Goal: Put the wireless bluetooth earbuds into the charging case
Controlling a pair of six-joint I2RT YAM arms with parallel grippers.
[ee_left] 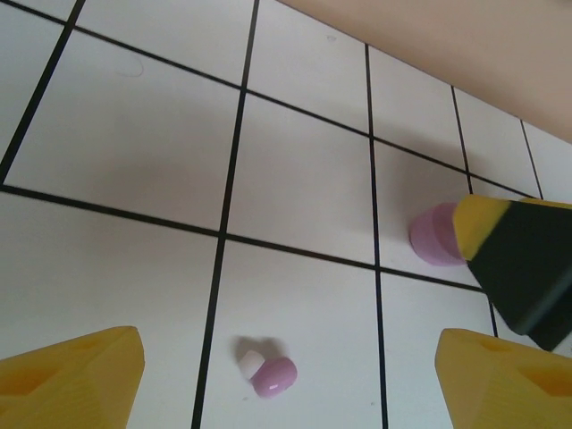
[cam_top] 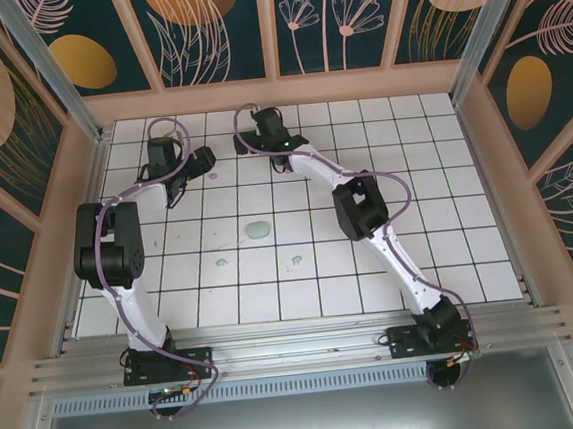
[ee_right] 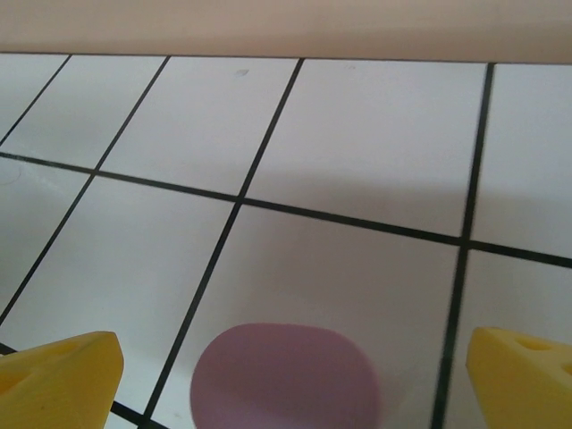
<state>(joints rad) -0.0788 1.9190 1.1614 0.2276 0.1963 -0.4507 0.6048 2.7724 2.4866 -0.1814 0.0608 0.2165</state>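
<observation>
Your left gripper (ee_left: pixel 288 382) stands spread wide with nothing between its yellow fingertips (ee_left: pixel 71 380). It hangs over a tiny pale purple plastic earbud with a whitish tip (ee_left: pixel 266 374), which lies on its side on the white tiled table surface (cam_top: pixel 421 263) and touches neither finger. Your right gripper (ee_right: pixel 290 380) is spread wide too and holds nothing. One of its black-and-yellow fingers reaches into the left wrist view and covers part of a pale purple rounded plastic case (ee_right: pixel 284 375), which sits on the tiles between the right fingertips. Both grippers are close together near the far edge of the surface, left of its middle, and the earbud lies near the case. Well apart from them, near the middle of the surface, rests a mint green rounded plastic case (cam_top: pixel 258 229). Two mint green plastic earbuds lie on the tiles toward the near edge from it, one to its left (cam_top: pixel 221 263) and one to its right (cam_top: pixel 296 262).
</observation>
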